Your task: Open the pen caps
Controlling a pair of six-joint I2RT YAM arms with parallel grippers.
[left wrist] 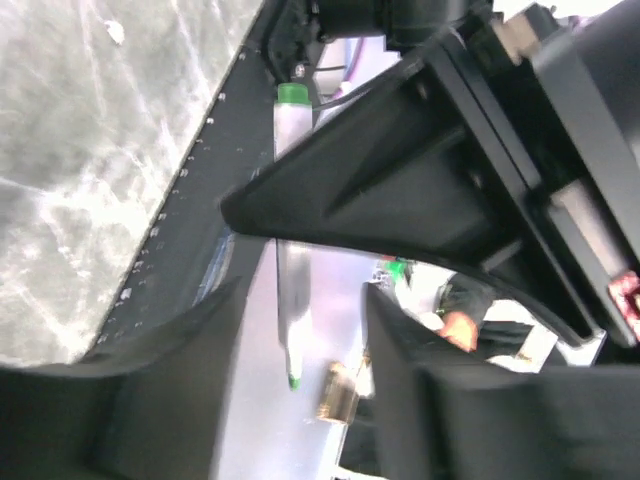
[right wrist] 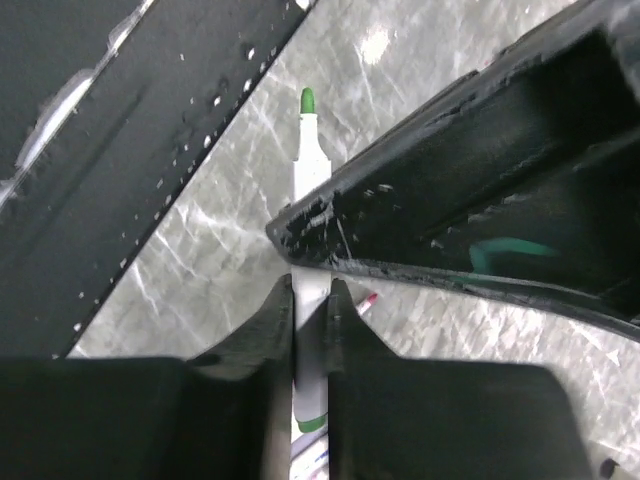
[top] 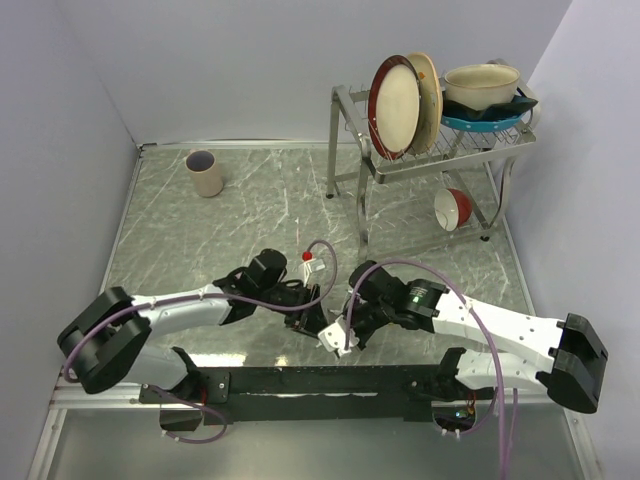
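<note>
The rack [top: 400,170] holds plates [top: 397,105] and bowls [top: 482,85], while the right tool [right wrist: 311,285] clamps a pen [right wrist: 311,190].

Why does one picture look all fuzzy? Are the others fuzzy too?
Left wrist view: smeary all over, even the pen. Right wrist view: sharper, with bright glare on the table. Top view: crisp, evenly lit.
</note>
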